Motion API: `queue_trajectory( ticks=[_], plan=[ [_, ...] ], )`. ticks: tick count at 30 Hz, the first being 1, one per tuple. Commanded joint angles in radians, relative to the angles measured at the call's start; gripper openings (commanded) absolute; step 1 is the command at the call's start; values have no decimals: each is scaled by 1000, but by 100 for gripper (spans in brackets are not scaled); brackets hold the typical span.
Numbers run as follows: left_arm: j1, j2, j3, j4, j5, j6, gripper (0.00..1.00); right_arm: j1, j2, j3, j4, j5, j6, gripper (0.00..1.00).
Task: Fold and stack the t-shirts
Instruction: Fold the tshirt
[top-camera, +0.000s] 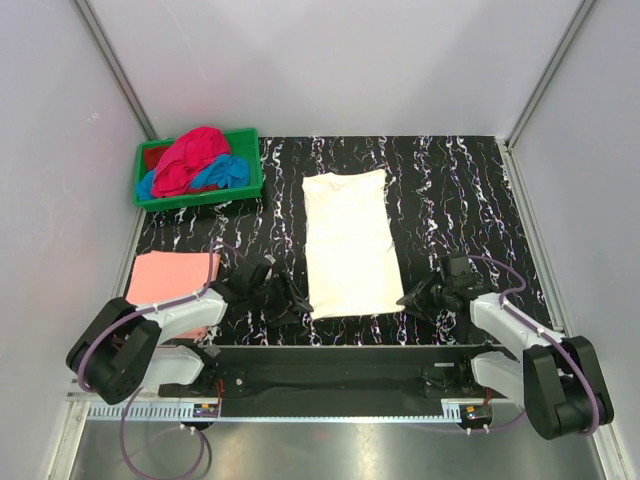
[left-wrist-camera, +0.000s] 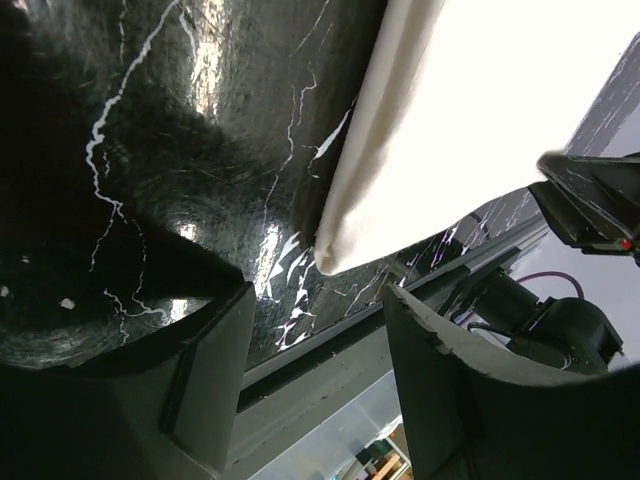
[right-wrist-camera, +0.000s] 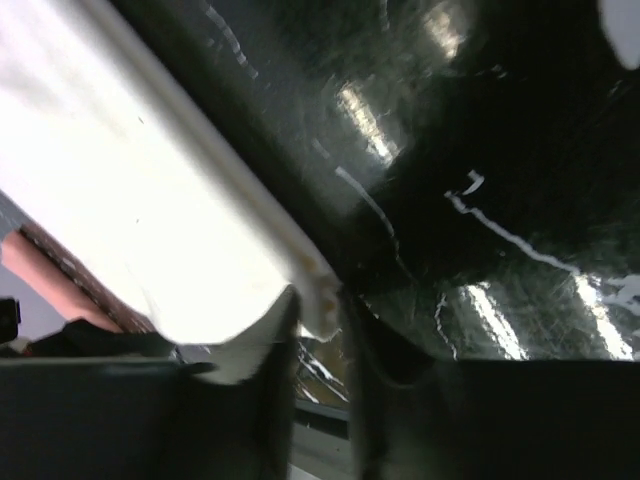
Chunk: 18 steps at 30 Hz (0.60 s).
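Observation:
The cream t-shirt (top-camera: 348, 243) lies flat mid-table, folded into a long strip. My left gripper (top-camera: 290, 300) is open and empty just left of its near left corner; that corner (left-wrist-camera: 340, 250) shows a little beyond the gripper (left-wrist-camera: 315, 350) in the left wrist view. My right gripper (top-camera: 412, 298) is at the near right corner, its jaws close together on the cloth's corner (right-wrist-camera: 318, 295), gripper (right-wrist-camera: 315, 340). A folded salmon-pink t-shirt (top-camera: 172, 278) lies at the near left. The magenta-red t-shirt (top-camera: 190, 155) and the blue one (top-camera: 222, 172) lie crumpled in a crate.
The green plastic crate (top-camera: 250, 160) stands at the far left corner of the black marbled table (top-camera: 450, 200). Grey walls close in the left, right and far sides. The arms' base rail (top-camera: 330, 365) runs along the near edge.

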Motion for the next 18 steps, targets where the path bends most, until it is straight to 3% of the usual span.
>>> queue_trajectory(
  ticks=[1, 3, 7, 13, 18],
  plan=[
    [-2, -15, -11, 51, 10, -19, 64, -6, 52, 2, 18, 36, -2, 24],
    [-2, -2, -10, 69, 13, -25, 64, -6, 74, 2, 35, 3, 1, 10],
    [-4, 34, -13, 125, 18, -71, 64, -6, 52, 2, 27, -13, -2, 1],
    [-34, 68, -8, 77, -15, -151, 63, -6, 14, 6, -10, -10, -23, 0],
    [-62, 148, 4, 48, -13, -206, 55, -6, 5, -1, -6, -20, -23, 0]
  ],
)
